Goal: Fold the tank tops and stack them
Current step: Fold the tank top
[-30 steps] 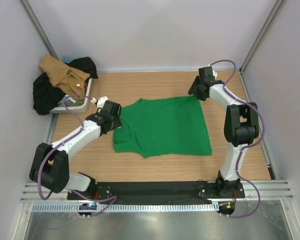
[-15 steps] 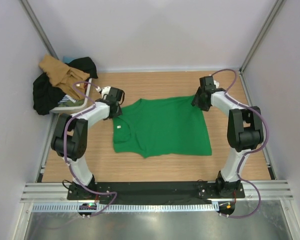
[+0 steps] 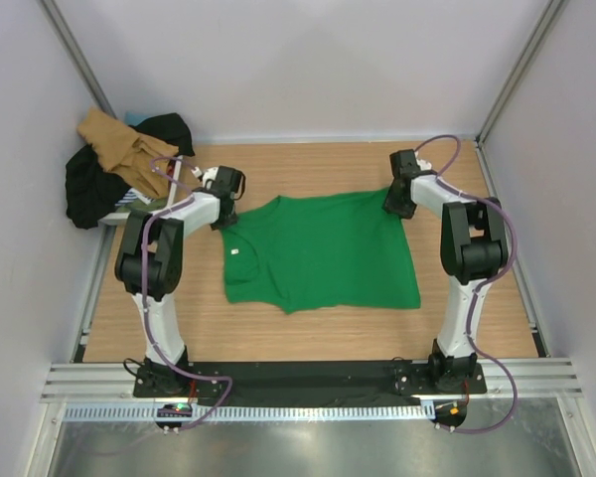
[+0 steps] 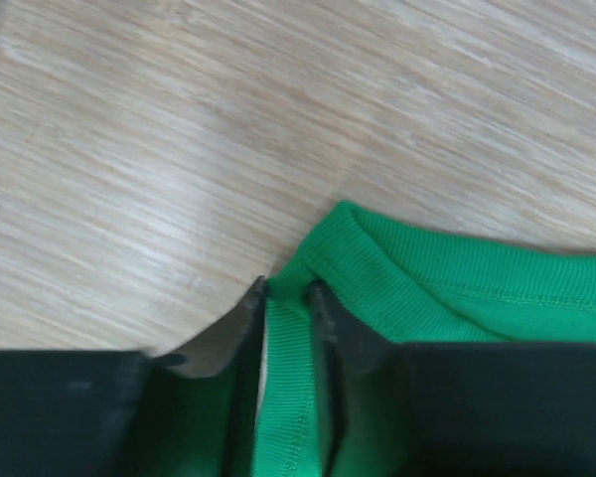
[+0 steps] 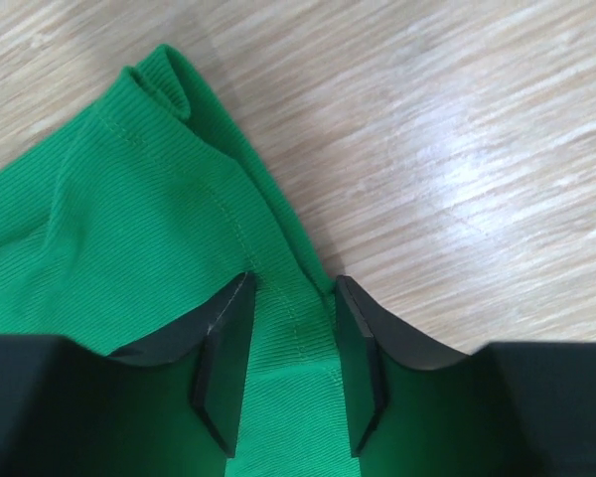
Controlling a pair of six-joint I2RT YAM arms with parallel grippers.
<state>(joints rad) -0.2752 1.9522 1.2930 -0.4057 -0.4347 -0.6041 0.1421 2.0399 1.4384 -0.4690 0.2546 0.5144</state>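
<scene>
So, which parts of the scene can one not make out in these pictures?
Right wrist view: whether the right claw really pinches the green tank top; its fingers straddle the cloth.
Left wrist view: most of the garment, cut off by the left claw and the lower edge.
Top view: both claws' fingertips, hidden under the wrists.
Top view: straps of the tan tank top, crumpled and too small.

We saw the tank top plain bright green and finely ribbed between the right tool's black fingers, the bench pale wood-grain beyond them.
</scene>
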